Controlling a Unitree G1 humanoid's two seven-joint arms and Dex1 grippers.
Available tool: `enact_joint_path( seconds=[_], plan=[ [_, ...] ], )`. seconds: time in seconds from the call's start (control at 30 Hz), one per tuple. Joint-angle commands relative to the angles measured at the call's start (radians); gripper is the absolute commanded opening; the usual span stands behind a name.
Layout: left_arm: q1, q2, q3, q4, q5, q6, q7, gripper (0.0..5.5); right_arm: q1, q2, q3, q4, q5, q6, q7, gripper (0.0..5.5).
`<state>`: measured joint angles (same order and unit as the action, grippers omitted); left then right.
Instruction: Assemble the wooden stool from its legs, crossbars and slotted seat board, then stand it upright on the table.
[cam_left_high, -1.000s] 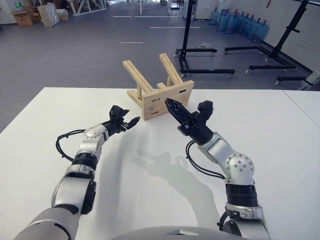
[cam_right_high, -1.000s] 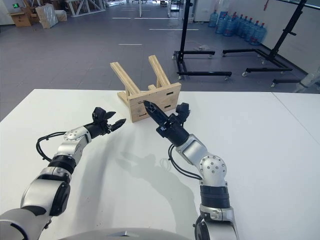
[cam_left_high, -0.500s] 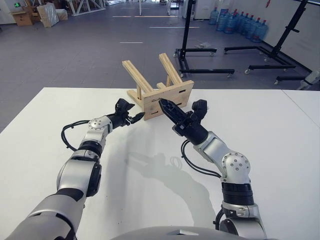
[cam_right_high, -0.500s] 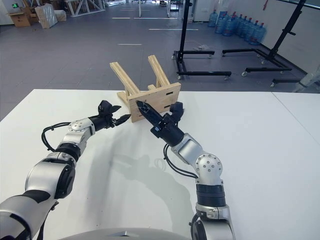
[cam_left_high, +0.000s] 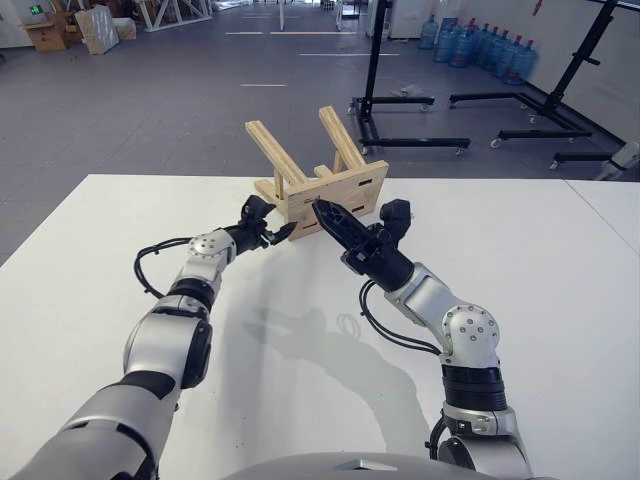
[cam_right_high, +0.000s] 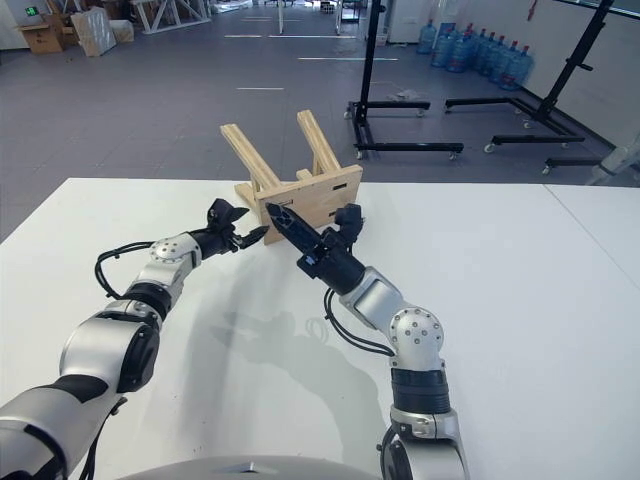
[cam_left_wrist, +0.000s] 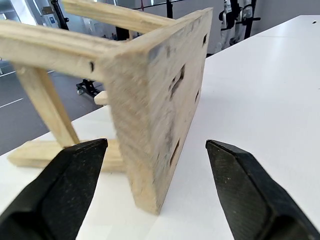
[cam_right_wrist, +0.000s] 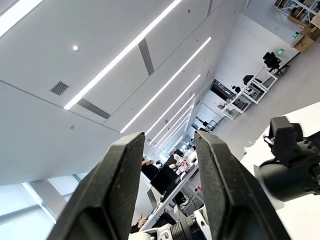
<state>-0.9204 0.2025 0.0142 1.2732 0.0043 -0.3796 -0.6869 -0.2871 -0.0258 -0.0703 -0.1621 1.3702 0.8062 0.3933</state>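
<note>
The wooden stool lies on its side at the table's far edge. Its slotted seat board (cam_left_high: 335, 190) faces me and its legs (cam_left_high: 272, 150) point away and up. My left gripper (cam_left_high: 281, 231) is open at the board's lower left corner. In the left wrist view its fingers (cam_left_wrist: 75, 165) straddle the board's edge (cam_left_wrist: 160, 115) without touching it. My right gripper (cam_left_high: 322, 208) is raised just in front of the board's middle, pointing up and away. It is open by a narrow gap (cam_right_wrist: 170, 137) with nothing in it.
The white table (cam_left_high: 120, 250) has free room on both sides and in front of the stool. Its far edge runs right behind the stool. A second table (cam_left_high: 610, 200) adjoins on the right. Black wheeled racks (cam_left_high: 400, 100) stand on the floor beyond.
My left gripper has moved forward and right until it reached the seat board's corner. My right gripper has edged left, across the front of the board. The stool has not moved.
</note>
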Motion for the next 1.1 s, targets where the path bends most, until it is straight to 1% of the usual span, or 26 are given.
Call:
enact_joint_path(
  seconds=[0.03,0.23,0.47,0.63,0.97,1.1],
  plan=[
    [-0.072,-0.012,-0.01,0.013,0.031,-0.022,0.016,3.62,-0.018,0.005,0.008,-0.013,-0.002,0.012,0.01,1.81],
    [-0.071,0.017,-0.001,0.025,0.039,-0.01,-0.002,3.62,-0.008,0.008,0.005,-0.029,-0.003,0.004,0.009,1.81],
    [-0.049,0.007,0.004,0.032,0.033,0.019,-0.037,3.62,-0.001,0.01,0.008,-0.037,-0.006,0.004,0.009,1.81],
    [-0.038,0.005,0.003,0.036,0.038,0.037,-0.05,2.79,-0.009,0.015,0.016,-0.033,-0.014,0.003,0.015,1.81],
    [-0.017,0.009,-0.003,0.033,0.045,0.031,-0.065,1.43,0.006,0.023,0.022,-0.053,-0.02,-0.006,0.015,1.81],
    [-0.013,0.004,0.01,0.027,0.026,0.03,-0.105,1.29,0.003,0.022,0.02,-0.05,-0.025,-0.007,0.018,1.81]
  ],
)
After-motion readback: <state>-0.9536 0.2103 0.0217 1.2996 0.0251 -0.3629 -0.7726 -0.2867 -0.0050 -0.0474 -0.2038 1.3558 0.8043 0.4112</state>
